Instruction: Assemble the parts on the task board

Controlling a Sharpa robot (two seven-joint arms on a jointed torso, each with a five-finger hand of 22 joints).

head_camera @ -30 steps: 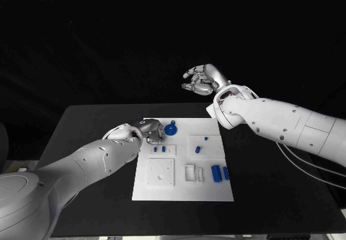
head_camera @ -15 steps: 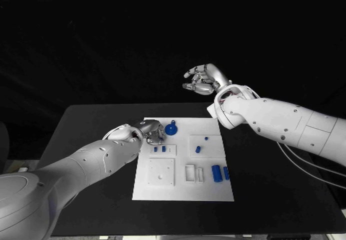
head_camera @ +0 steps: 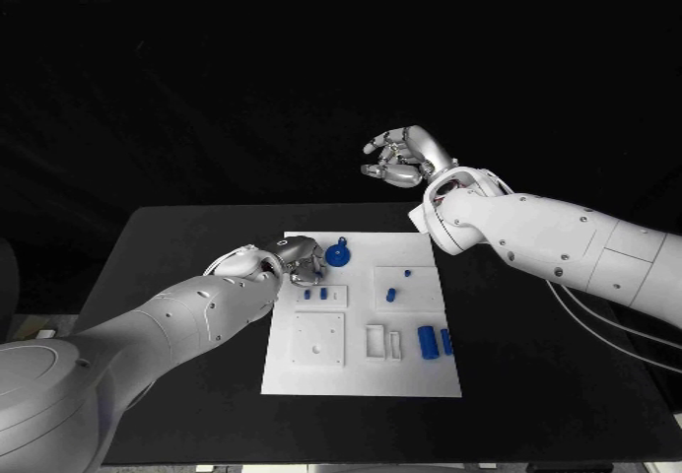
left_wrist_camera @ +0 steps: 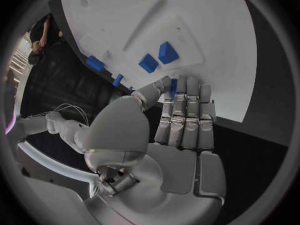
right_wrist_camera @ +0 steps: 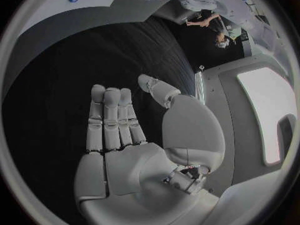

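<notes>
Left hand (head_camera: 289, 258): we see it low over the far-left corner of the task board (head_camera: 320, 370), fingers bunched together; looks like a small blue piece (left_wrist_camera: 174, 84) sits right at the fingertips, but we honestly can't tell if it's pinched
Right hand (head_camera: 402, 158): up in the air past the table's (head_camera: 170, 246) far edge, fingers apart and loosely curled, nothing in it
Round blue part (head_camera: 337, 255): on the board just beside the left hand
Small blue parts (head_camera: 308, 293): a pair on the board next to the left fingertips, two more (head_camera: 396, 288) mid-board
Long blue parts (head_camera: 428, 341): lying beside the empty slots near the board's right edge
</notes>
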